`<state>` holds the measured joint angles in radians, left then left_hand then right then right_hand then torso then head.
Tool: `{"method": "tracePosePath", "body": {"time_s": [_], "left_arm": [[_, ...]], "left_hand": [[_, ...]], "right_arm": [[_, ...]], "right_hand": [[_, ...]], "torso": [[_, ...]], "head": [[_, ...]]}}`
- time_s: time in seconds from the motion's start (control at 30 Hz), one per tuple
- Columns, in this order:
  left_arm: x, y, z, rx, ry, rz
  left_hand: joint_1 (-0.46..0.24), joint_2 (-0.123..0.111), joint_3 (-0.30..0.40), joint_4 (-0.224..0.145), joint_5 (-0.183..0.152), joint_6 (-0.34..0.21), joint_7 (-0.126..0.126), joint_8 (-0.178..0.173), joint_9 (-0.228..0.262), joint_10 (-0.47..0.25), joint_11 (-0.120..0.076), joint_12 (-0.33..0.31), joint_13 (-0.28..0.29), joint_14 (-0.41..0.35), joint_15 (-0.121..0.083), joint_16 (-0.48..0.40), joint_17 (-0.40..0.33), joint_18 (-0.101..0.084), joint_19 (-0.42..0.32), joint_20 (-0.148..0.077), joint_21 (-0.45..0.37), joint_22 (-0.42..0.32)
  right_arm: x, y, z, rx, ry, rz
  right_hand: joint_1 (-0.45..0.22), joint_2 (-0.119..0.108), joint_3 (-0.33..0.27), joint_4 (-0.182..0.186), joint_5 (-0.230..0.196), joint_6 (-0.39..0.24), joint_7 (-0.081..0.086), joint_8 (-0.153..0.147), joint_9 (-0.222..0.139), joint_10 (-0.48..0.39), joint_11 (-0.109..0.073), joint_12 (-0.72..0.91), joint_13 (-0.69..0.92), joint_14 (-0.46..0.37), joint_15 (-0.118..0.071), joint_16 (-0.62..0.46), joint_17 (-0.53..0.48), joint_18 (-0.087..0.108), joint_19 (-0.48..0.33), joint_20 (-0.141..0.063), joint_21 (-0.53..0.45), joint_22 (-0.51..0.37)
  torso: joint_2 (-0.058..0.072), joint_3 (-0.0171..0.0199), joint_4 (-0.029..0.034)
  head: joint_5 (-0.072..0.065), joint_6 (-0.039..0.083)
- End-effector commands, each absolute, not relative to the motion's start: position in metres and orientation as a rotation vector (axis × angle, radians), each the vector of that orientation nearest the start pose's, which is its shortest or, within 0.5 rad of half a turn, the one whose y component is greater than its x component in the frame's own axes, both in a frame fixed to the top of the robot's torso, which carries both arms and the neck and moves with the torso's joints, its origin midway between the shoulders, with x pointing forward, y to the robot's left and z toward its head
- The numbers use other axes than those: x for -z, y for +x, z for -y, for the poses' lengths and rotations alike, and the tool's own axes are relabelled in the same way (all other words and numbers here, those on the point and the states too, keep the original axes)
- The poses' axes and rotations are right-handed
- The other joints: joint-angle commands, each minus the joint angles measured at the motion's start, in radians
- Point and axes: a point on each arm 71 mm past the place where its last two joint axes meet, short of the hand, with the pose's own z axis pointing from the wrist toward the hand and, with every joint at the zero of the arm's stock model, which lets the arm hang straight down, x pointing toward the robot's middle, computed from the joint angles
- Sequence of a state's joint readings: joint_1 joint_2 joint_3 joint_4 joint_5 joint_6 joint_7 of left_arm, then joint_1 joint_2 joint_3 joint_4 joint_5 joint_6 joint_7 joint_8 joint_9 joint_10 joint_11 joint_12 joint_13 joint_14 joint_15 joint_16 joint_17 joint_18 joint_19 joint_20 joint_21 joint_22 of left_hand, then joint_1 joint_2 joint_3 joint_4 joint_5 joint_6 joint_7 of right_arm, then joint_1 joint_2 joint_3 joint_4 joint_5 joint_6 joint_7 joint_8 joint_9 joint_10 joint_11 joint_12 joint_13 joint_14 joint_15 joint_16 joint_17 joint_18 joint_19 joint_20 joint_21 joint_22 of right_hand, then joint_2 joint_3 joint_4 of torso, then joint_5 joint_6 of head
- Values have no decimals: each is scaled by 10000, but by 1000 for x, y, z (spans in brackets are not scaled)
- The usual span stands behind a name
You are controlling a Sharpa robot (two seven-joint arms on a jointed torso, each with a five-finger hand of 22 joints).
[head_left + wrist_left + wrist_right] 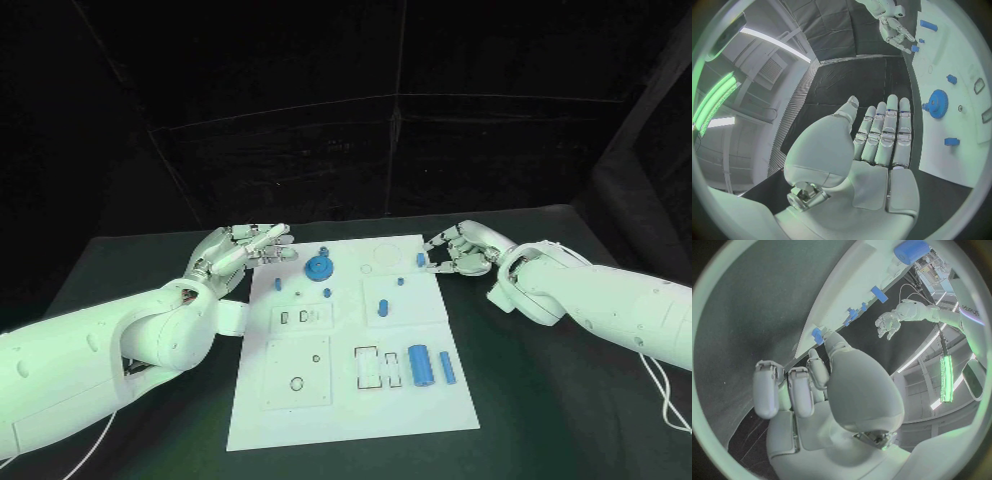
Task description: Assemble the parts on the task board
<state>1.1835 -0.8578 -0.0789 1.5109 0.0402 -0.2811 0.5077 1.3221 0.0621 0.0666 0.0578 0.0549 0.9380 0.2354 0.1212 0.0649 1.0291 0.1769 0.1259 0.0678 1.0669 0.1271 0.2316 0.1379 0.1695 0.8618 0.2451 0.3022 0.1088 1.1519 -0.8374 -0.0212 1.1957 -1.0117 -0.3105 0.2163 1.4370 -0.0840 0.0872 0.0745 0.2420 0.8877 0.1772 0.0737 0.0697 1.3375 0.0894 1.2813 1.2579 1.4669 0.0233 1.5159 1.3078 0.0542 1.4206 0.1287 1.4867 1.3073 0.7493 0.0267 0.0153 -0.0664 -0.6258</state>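
I hold both hands empty at the far corners of the task board (pixel 289 400), left hand (pixel 242 249) with fingers straight and together, right hand (pixel 459 249) loosely curled just beside a small blue peg (pixel 421 259). The blue gear (pixel 320 267), near my left hand, looks light, rigid and slick, best pinched across its toothed rim. A long blue cylinder (pixel 420 365) lies well clear, obstructing nothing.
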Motion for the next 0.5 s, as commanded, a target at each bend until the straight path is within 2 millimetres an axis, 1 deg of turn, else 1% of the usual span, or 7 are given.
{"method": "tracePosePath", "body": {"time_s": [0.03, 0.1, 0.17, 0.2, 0.5], "left_arm": [[192, 484, -220, 16146, -11054, -13442], [192, 484, -220, 16134, -11060, -13446], [192, 484, -220, 16129, -11063, -13449], [193, 484, -219, 16130, -11064, -13455], [193, 485, -219, 16137, -11073, -13483]], "left_hand": [[66, 8, 3, -60, 26, -51, -2, 4, 15, -24, 17, -45, 0, 7, 49, -41, 9, 141, 97, 4, -45, -10], [70, 8, 6, -64, 26, -51, -2, 5, 15, -23, 16, -45, 0, 7, 49, -42, 9, 141, 98, 3, -46, -11], [81, 9, 14, -75, 25, -50, -2, 7, 15, -20, 15, -45, 0, 7, 48, -45, 11, 141, 100, 3, -49, -14], [81, 9, 14, -75, 25, -50, -2, 7, 15, -20, 15, -45, 0, 7, 48, -45, 11, 141, 100, 3, -49, -14], [81, 9, 14, -75, 25, -50, -2, 7, 15, -20, 15, -45, 0, 7, 48, -45, 11, 141, 100, 3, -49, -14]], "right_arm": [[215, 527, 295, -7994, 2261, -16667], [216, 527, 293, -7999, 2251, -16645], [216, 528, 291, -8011, 2245, -16612], [216, 529, 289, -8039, 2250, -16587], [217, 531, 281, -8147, 2262, -16546]], "right_hand": [[55, 82, 2, -46, -61, -11, 27, -17, -11, -45, 17, -21, -9, 674, -59, -25, 955, -68, -79, 2, -46, 590], [41, 114, -3, -35, -58, -11, 28, -18, -12, -35, 20, -12, 2, 677, -57, -20, 972, -70, -72, 3, -44, 599], [46, 167, 5, -33, -51, 0, 27, -12, -9, -11, 17, 11, 25, 680, -57, -18, 982, -73, -61, 3, -39, 612], [67, 235, 24, -40, -60, 27, 25, 2, -5, 18, 13, 39, 52, 686, -59, -11, 1005, -79, -38, 3, -28, 640], [70, 422, 56, -38, -111, 122, 19, 41, 6, 100, 6, 115, 125, 697, -66, 3, 1049, -88, -1, -2, -12, 682]], "torso": [[-4, -13, 29], [-6, -10, 17], [-6, -10, 18], [-5, -15, 20], [-5, -24, -1]], "head": [[-22, -5], [13, -24], [10, -29], [22, -37], [24, -47]]}}
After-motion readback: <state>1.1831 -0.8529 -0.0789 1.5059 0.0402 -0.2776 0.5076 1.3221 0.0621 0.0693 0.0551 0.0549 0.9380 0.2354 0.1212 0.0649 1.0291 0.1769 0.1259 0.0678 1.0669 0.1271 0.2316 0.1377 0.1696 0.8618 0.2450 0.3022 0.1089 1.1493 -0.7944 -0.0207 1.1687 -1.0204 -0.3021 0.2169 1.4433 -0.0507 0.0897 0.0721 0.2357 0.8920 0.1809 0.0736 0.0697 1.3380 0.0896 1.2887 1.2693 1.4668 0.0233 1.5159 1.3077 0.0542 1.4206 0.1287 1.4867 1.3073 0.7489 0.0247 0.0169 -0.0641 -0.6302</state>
